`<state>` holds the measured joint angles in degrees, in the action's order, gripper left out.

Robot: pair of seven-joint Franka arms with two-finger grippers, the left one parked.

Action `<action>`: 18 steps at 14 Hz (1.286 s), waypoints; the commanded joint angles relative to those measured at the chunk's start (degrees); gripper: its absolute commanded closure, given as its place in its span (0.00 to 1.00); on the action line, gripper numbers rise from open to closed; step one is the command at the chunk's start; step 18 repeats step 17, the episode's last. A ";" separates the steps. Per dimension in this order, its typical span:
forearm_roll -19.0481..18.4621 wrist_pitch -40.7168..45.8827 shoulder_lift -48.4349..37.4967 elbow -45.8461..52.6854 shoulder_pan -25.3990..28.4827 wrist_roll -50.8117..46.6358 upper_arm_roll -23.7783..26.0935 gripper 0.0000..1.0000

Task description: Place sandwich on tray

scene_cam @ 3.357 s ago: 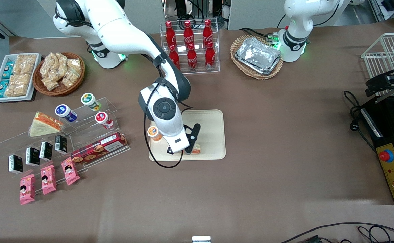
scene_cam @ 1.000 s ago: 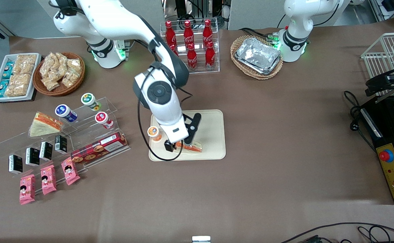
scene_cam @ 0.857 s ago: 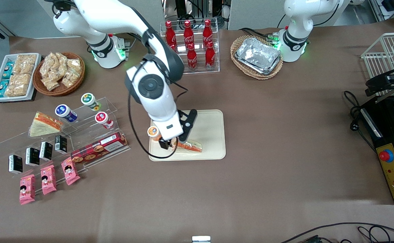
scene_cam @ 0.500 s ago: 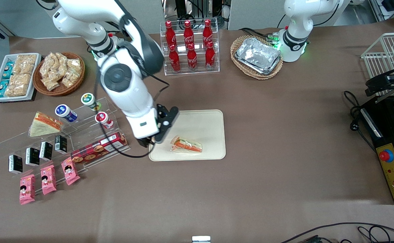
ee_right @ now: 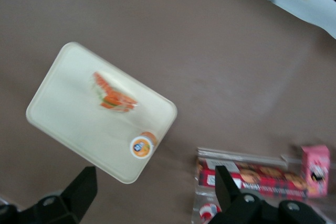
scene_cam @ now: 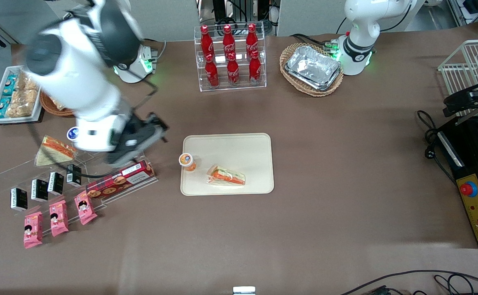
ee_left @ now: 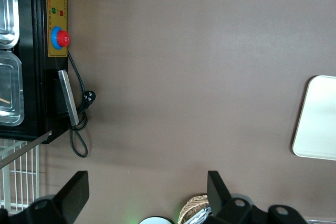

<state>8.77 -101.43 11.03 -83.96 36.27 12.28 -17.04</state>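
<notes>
Now that the sandwich (scene_cam: 226, 176) lies by itself on the cream tray (scene_cam: 243, 147), in the lower middle of the front view, the job looks done to me. A second ago the gripper (ee_right: 155, 174) was low over the tray at the wedge; half a second ago it was off the tray's edge at the working arm's end. Now it has swung well clear and hangs above the acrylic display stand (scene_cam: 17, 172), toward the working arm's end of the table. Its fingers (ee_right: 79, 190) stand wide apart with nothing between them, so the sandwich has been let go. It rests near the tray edge closest to the front camera, orange and green stripes showing. The small orange-lidded cup (scene_cam: 187, 160) sits just beside it at the tray's rim.

The arm is smeared by its own speed, so its outline is hard to read. It covers most of the wicker snack basket (scene_cam: 48, 108) and part of the stand's upper step. Only the blue-lidded cup (scene_cam: 73, 133) peeps out there. The shorter sandwich wedge (scene_cam: 54, 149) on the stand is in plain sight, untouched.
</notes>
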 commanded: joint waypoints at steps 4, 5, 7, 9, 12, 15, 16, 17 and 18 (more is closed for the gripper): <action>-0.50 4.13 -3.47 -0.76 -21.28 -7.79 6.29 0.00; -0.77 4.22 -3.56 -0.76 -25.94 -9.79 10.50 0.00; -1.47 5.18 -3.56 -0.76 -30.90 -17.16 14.22 0.00; -3.31 9.30 -3.56 0.46 -31.00 -23.40 14.32 0.00; -3.23 12.48 -3.56 0.64 -31.35 -27.22 13.70 0.00; -3.41 12.66 -3.47 2.23 -31.44 -27.13 13.70 0.00; -3.32 12.48 -3.30 2.23 -32.13 -26.87 13.79 0.00; -3.32 12.22 -2.86 2.14 -32.23 -25.04 13.79 0.00; -3.32 12.22 -2.86 2.14 -32.23 -25.04 13.79 0.00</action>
